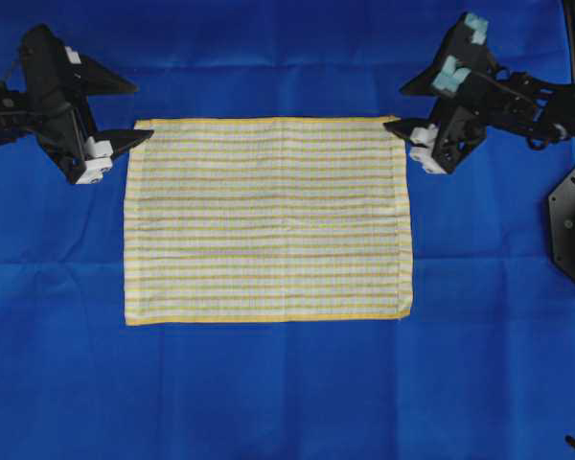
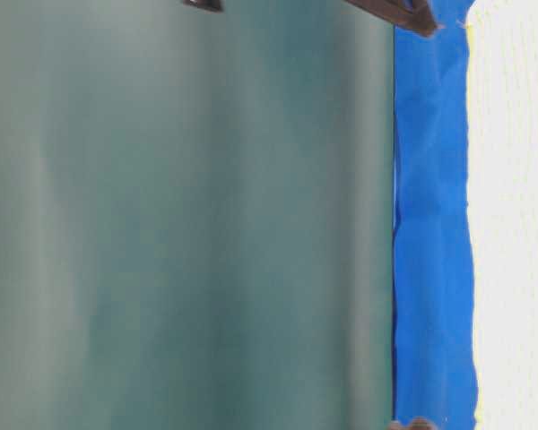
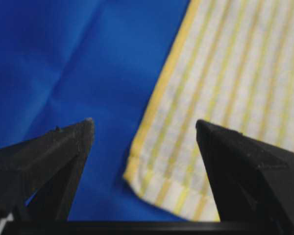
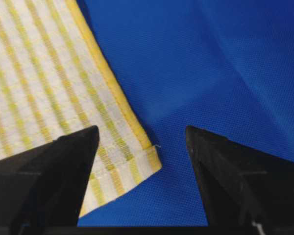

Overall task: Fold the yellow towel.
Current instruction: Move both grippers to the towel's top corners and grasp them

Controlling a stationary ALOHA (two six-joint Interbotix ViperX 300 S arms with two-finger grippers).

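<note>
The yellow towel [image 1: 266,220] lies flat and spread out in the middle of the blue cloth [image 1: 268,402], seen from overhead. The left gripper [image 1: 125,115] sits at its top-left corner and the right gripper [image 1: 400,107] at its top-right corner, both with fingers apart and holding nothing.

The table-level view is mostly blurred; only a strip of blue and the pale towel edge show.

In the left wrist view the fingers straddle the towel's corner [image 3: 152,181], one over blue cloth, the other over the stripes. The right wrist view mirrors this: the corner [image 4: 137,166] lies between the spread fingers.

The step looks like the approach to grasp both far corners. Next, each gripper likely must lower, pinch its corner, then carry that edge over to the opposite hem.
</note>
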